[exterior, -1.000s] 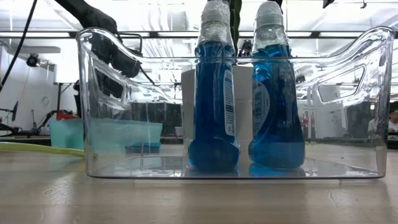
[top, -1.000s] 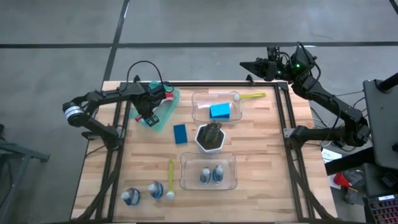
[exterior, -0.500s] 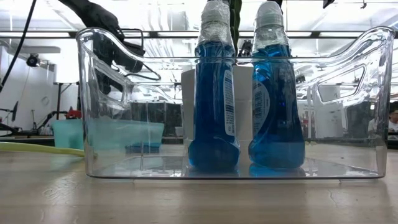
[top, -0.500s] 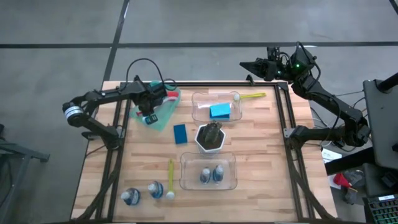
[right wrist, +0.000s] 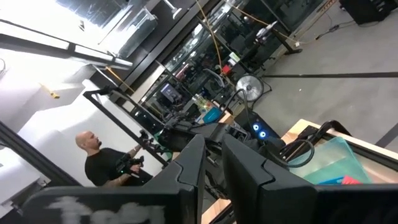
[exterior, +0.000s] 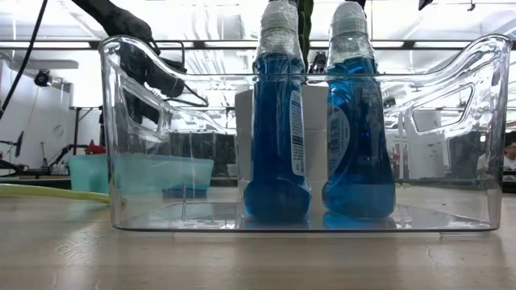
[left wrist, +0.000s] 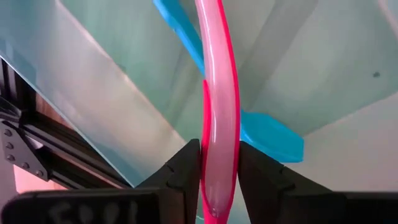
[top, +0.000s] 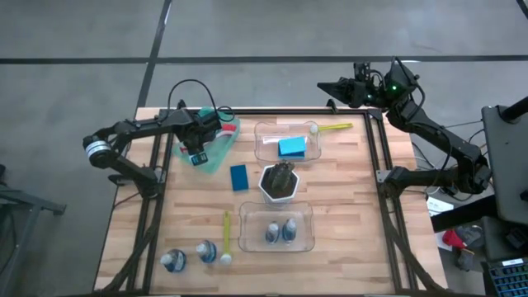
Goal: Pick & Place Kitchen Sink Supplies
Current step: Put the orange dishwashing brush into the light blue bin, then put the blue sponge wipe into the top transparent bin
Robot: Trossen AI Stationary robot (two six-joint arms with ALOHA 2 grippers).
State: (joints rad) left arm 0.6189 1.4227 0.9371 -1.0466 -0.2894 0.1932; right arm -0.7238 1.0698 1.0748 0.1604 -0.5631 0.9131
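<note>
Blue liquid fills two small clear bottles [top: 175,261] lying loose at the table's near edge beside a slim yellow brush [top: 227,233]. Two more bottles [exterior: 278,121] stand in the near clear plastic bin [top: 247,239]. A flat blue sponge [top: 239,177] waits mid-table. Farther off, the left gripper [left wrist: 219,180] loosely pinches a slim pink brush [left wrist: 219,93] over the green tray [top: 216,157]. The right gripper [right wrist: 211,155] hangs nearly shut, empty. Much seems left.

Wooden table [top: 346,210] and what rests on it

Around the white hexagonal pot [top: 280,182]: a blue sponge [top: 239,177] beside it, clear bins either side [top: 286,142] [top: 276,227], a green tray [top: 216,148] beyond the sponge, two bottles [top: 172,261] [top: 205,252] and a yellow brush [top: 227,235] toward the front corner.
</note>
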